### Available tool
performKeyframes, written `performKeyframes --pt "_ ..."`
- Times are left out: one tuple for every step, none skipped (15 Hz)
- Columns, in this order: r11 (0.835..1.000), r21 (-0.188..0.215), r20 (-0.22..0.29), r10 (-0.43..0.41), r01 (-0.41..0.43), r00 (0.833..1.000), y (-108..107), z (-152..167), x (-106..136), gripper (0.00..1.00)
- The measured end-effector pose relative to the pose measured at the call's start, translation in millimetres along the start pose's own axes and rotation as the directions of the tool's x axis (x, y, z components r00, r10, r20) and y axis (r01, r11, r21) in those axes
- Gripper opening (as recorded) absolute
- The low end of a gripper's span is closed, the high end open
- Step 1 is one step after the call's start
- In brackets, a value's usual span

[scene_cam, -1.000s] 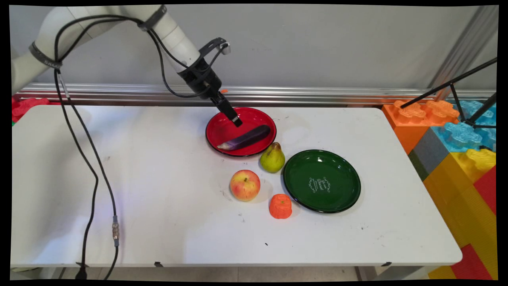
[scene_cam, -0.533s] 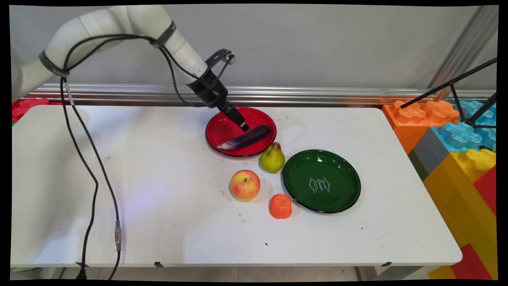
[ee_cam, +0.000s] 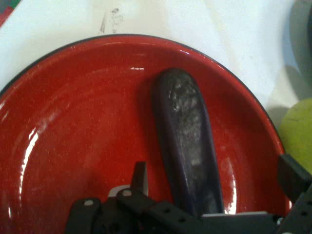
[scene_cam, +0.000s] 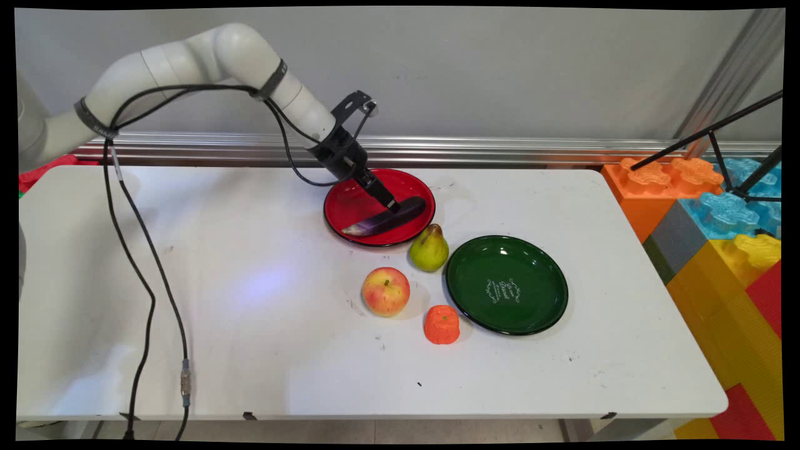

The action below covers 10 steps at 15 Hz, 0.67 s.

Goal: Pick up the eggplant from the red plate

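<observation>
The black gripper (scene_cam: pixel 392 206) reaches down from the upper left of the main view into the red plate (scene_cam: pixel 350 209) at upper centre, its tips at the purple eggplant (scene_cam: pixel 400 215) lying across that plate. In the hand view the fingers (ee_cam: pixel 140 178) stand spread apart on either side of the eggplant (ee_cam: pixel 187 141), one at lower centre and the other at the right edge, not clamped on it; the eggplant runs from the bottom up toward the plate's (ee_cam: pixel 73 126) far rim.

Just below and right of the red plate stands a green pear (scene_cam: pixel 429 249). Right of the pear lies a green plate (scene_cam: pixel 537 275) with small white lettering in its middle, too small to read. Below centre sit a red-yellow apple (scene_cam: pixel 385 291) and an orange fruit (scene_cam: pixel 442 324), all on the white table (scene_cam: pixel 250 325).
</observation>
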Motion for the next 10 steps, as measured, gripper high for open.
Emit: performKeyframes --pt "1.000 0.004 -0.006 0.007 -0.007 1.000 -0.1 3.2 -1.5 1.00" --pt "1.000 0.008 -0.013 0.014 -0.013 1.000 -0.3 6.2 -3.1 1.00" --pt "1.000 0.015 -0.019 0.020 -0.019 1.000 -0.5 10.2 -5.4 1.00" --pt "1.000 0.020 -0.023 0.023 -0.023 0.999 -0.7 13.2 -6.5 1.00" --pt "0.999 0.026 -0.027 0.026 -0.025 0.999 -1.0 16.2 -8.4 1.00" --pt "0.999 0.031 -0.030 0.028 -0.027 0.999 -1.3 18.6 -10.0 1.00" --pt "0.999 0.037 -0.032 0.030 -0.029 0.999 -1.7 20.9 -12.0 1.00" --pt "0.999 0.042 -0.035 0.032 -0.030 0.999 -1.9 23.2 -13.7 1.00" --pt "0.998 0.046 -0.037 0.034 -0.032 0.999 -1.8 25.4 -15.1 1.00" --pt "0.998 0.049 -0.038 0.035 -0.034 0.999 -1.7 27.0 -16.2 1.00"
